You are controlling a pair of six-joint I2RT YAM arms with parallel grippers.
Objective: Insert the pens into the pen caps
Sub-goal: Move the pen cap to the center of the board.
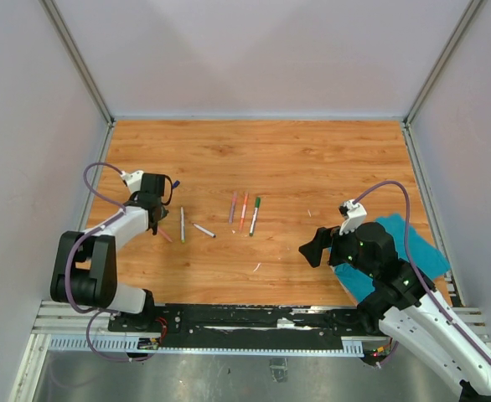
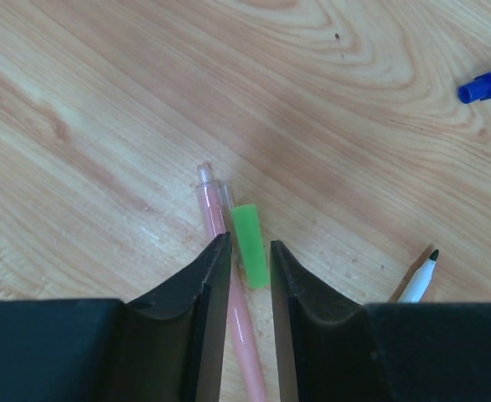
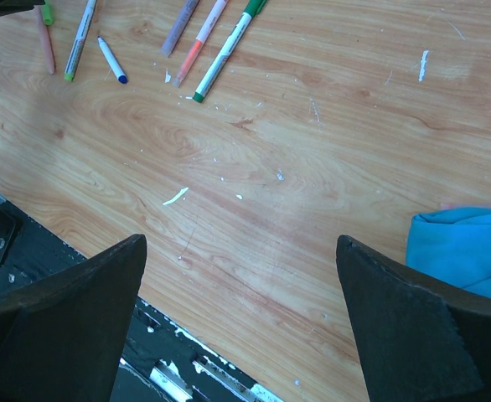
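- Table (image 1: pixel 262 159): wood top. The work sits at its left side, where the green cap (image 2: pixel 249 245) lies flat. Every place below is read off that cap.
- Teal cloth (image 1: pixel 413 251): far to the right of the green cap and no part of this step. Leave it alone.
- Right gripper (image 1: pixel 317 247): well to the right of the green cap, fingers spread wide with nothing between them. Keep it parked until the cap is secure. My guess is you'll want it for the pen.
- Left gripper (image 2: pixel 250 241): down over the green cap, one finger on each side, jaws only narrowly apart. I can't tell whether the pads bear on the cap yet, so don't lift on trust.
- Pen with the light green end: the likely match. It lies just to the right of the green cap.
- Pink pen (image 2: pixel 231 310): lies right along the green cap's left side and runs back into the same gap between the fingers. The risk is that you pinch both, so make sure the squeeze takes the cap alone.
- Blue cap (image 2: pixel 488 84): well apart from the green cap, beyond it and to the right. Not wanted now.
- Green cap: grip it mid-length and square, leaving the open end clear for the pen.
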